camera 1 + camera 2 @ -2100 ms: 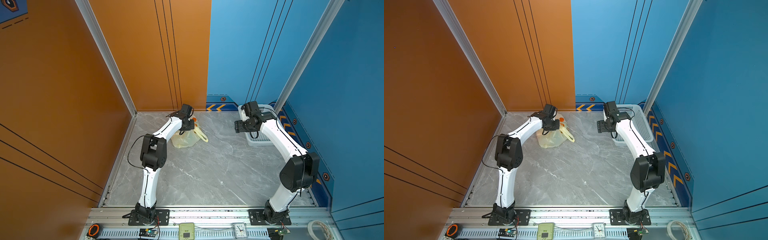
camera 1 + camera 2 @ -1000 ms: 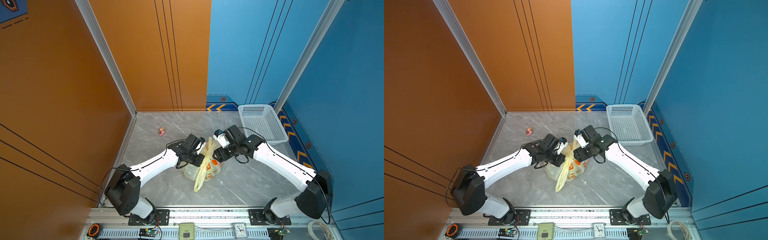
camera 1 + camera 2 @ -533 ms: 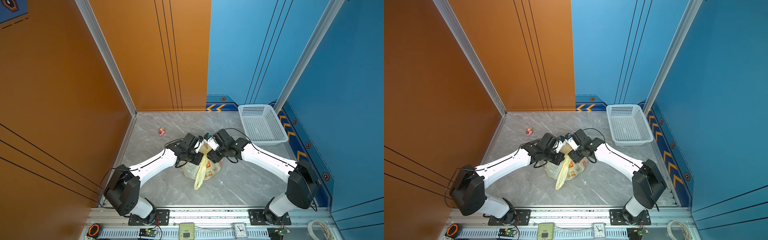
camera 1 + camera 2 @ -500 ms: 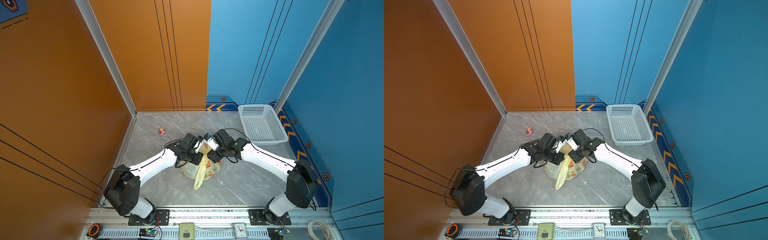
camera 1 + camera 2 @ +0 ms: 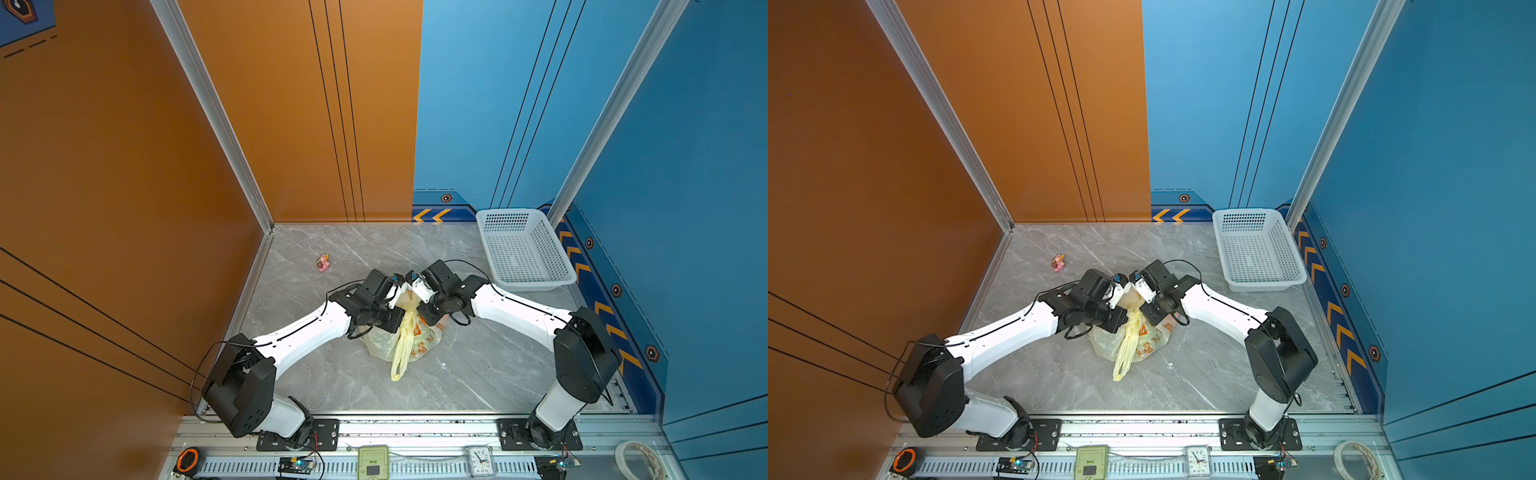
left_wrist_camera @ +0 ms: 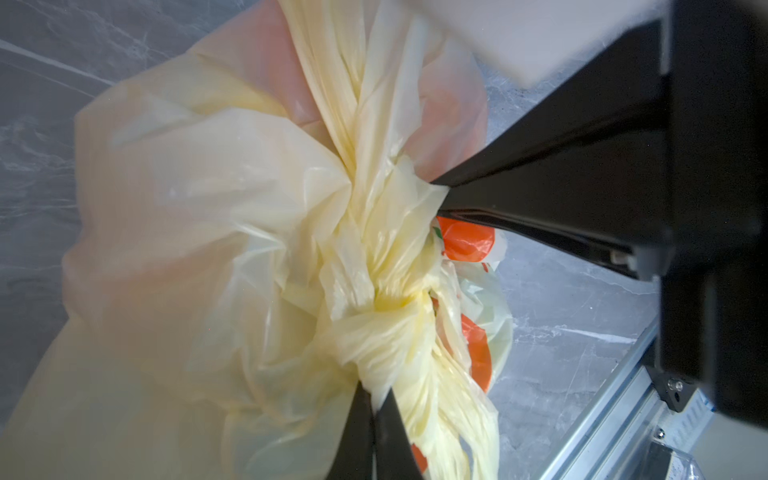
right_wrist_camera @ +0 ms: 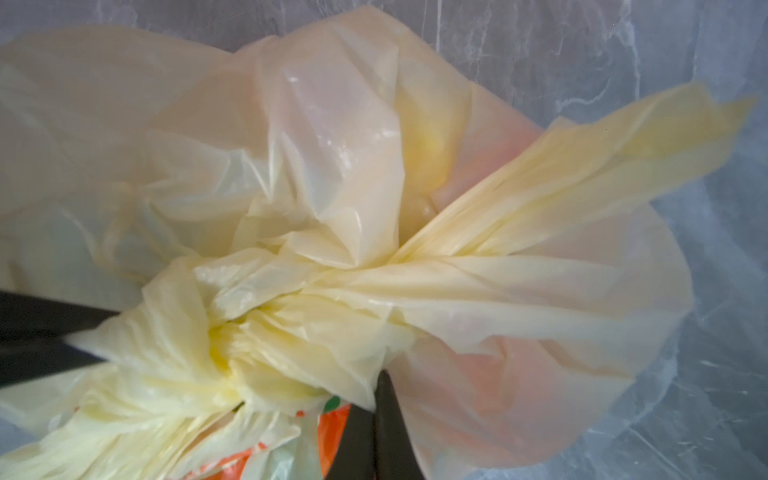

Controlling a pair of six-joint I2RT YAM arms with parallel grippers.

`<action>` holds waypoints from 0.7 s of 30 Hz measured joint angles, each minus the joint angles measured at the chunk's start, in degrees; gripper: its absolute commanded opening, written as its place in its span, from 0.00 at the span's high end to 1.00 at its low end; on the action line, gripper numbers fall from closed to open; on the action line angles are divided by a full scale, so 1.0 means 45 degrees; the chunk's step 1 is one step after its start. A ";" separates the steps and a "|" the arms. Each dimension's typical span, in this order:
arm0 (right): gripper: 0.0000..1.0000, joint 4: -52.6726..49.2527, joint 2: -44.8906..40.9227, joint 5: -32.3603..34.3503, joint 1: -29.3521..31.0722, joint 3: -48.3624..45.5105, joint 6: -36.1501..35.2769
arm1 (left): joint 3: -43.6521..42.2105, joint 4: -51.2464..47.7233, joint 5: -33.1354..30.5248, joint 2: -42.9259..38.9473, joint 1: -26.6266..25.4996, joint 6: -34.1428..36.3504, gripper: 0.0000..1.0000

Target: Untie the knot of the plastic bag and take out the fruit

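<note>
Plastic bag (image 5: 424, 341) at middle of table (image 5: 374, 249), knot (image 6: 374, 299) on top, basket (image 5: 536, 285) behind-right, figurine (image 5: 323, 263) behind-left

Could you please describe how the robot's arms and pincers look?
The left arm and right arm have white tapered shells, bulky black joints and looping thin black cables. The left pincer and right pincer have slim black fingers tapering to points.

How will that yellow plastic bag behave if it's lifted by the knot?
Likely floppy: the plastic bag is thin and crumpled, so it should sag. The knot looks tightly bunched, probably stretching before loosening.
</note>
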 measured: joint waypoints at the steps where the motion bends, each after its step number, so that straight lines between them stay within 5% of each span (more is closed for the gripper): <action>1: 1.00 0.0019 -0.0015 -0.0039 -0.0063 0.0000 0.0039 | -0.0034 0.0024 0.0000 -0.0049 0.0029 0.0000 1.00; 21: 1.00 0.0291 -0.3793 -0.0083 -0.5066 -0.3186 0.3376 | -0.1977 0.0641 -0.0355 -0.3147 0.2079 -0.0330 1.00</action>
